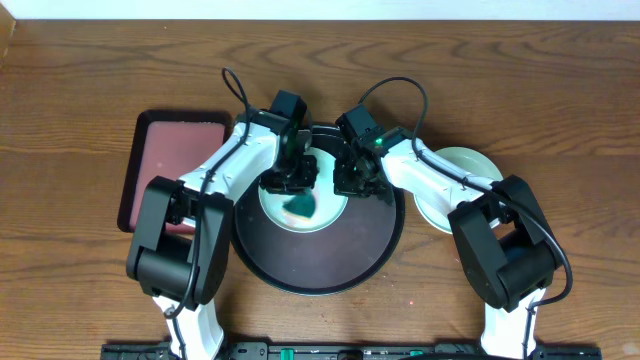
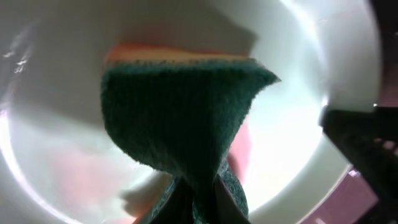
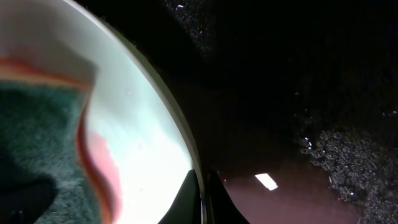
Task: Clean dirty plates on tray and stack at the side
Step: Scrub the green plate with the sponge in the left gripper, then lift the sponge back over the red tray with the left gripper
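Note:
A pale mint plate [image 1: 322, 212] lies in the upper middle of the round black tray [image 1: 330, 265]. My left gripper [image 1: 293, 182] is shut on a green and orange sponge [image 2: 180, 118] that rests on this plate [image 2: 298, 143]; the sponge also shows in the overhead view [image 1: 300, 205]. My right gripper [image 1: 352, 180] is shut on the plate's right rim [image 3: 180, 140], one finger inside and one outside. Pale red smear shows on the plate [image 2: 239, 152]. Another mint plate [image 1: 462, 165] lies on the table to the right of the tray. The yellow plate is out of view.
A dark-red rectangular tray [image 1: 165, 160] lies on the wooden table left of the black tray, partly under my left arm. The black tray's glossy floor [image 3: 298, 112] fills the right part of the right wrist view.

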`<state>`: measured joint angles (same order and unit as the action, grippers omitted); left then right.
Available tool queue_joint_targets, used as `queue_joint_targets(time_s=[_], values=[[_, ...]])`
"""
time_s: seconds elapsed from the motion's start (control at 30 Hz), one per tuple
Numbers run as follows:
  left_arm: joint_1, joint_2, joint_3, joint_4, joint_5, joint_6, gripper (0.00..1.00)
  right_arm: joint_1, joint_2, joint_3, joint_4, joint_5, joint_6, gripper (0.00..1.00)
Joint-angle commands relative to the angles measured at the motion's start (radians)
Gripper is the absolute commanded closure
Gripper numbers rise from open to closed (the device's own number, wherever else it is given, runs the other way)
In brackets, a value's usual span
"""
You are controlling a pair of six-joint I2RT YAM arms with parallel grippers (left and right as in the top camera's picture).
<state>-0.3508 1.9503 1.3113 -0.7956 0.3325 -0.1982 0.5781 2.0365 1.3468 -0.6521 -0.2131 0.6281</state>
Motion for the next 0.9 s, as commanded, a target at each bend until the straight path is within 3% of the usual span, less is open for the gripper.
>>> queue_joint_targets(time_s=[0.0, 0.13, 0.23, 0.57, 0.87], values=[[-0.014, 0.028, -0.013, 0.096, -0.062, -0.073, 0.93, 0.003, 0.024, -0.003, -0.010, 0.045, 0.007, 0.99], [-0.014, 0.028, -0.013, 0.148, -0.344, -0.223, 0.93, 0.003, 0.024, -0.003, -0.011, 0.048, 0.007, 0.99], [-0.013, 0.028, -0.003, 0.141, -0.430, -0.242, 0.93, 0.003, 0.024, -0.003, -0.011, 0.049, 0.007, 0.99], [0.008, -0.071, 0.100, -0.078, -0.431, -0.219, 0.93, 0.003, 0.024, -0.003, -0.011, 0.049, 0.007, 0.99], [0.180, -0.222, 0.134, -0.148, -0.430, -0.144, 0.92, 0.003, 0.024, -0.003, -0.011, 0.049, 0.006, 0.99]])
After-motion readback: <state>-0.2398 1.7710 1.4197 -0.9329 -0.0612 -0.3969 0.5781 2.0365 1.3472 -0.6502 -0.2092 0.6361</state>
